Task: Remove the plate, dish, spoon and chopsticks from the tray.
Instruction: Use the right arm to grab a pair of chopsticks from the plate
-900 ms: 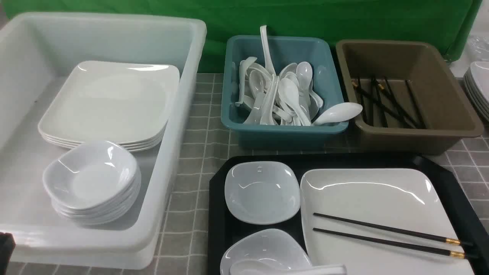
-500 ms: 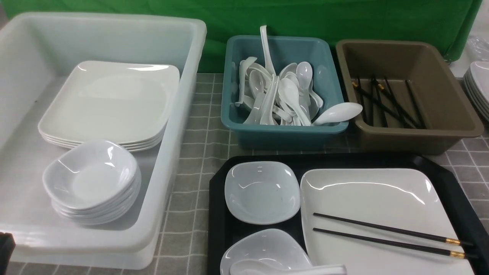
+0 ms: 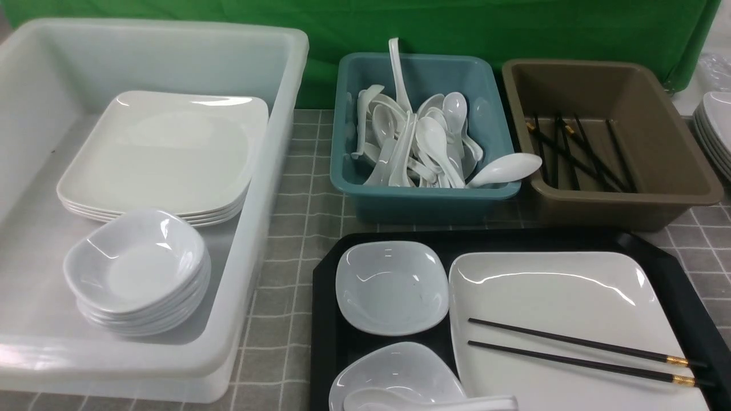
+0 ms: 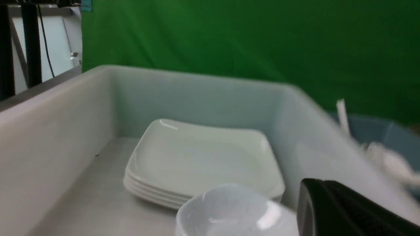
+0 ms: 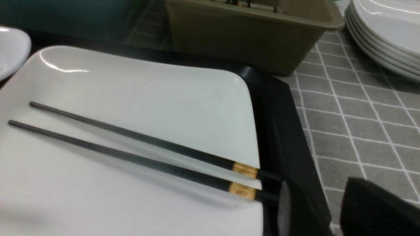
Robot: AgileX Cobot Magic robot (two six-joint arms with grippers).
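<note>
Jaws, right: seen only in the right wrist view, parted, nothing between them. They are well above the tray, not down at the gold-banded ends of the chopsticks (image 5: 147,139).

Left jaws: only one dark edge shows in the left wrist view, above the white tub (image 3: 257,228). They are fully shut. No load seen.

Layout, front view:
- The tray (image 3: 325,319) sits on the grey-checked surface (image 3: 297,171).
- The plate (image 3: 559,285) fills its right side.
- Both chopsticks lie side by side across the plate, thick ends toward my right.
- One dish (image 3: 391,285) is at the far left of the tray and a second dish (image 3: 394,371) is nearer me.
- The spoon (image 3: 422,402) lies at the second dish, cut by the frame edge.

Step, my reading: nothing is cleared yet and the chopsticks come first, since they rest on the plate.

Next move calls for closing on both banded ends together, pinching the pair as one, and lifting level. Then I would carry them to the brown bin (image 3: 657,171), which holds similar sticks. Thin rods on glaze may roll.
</note>
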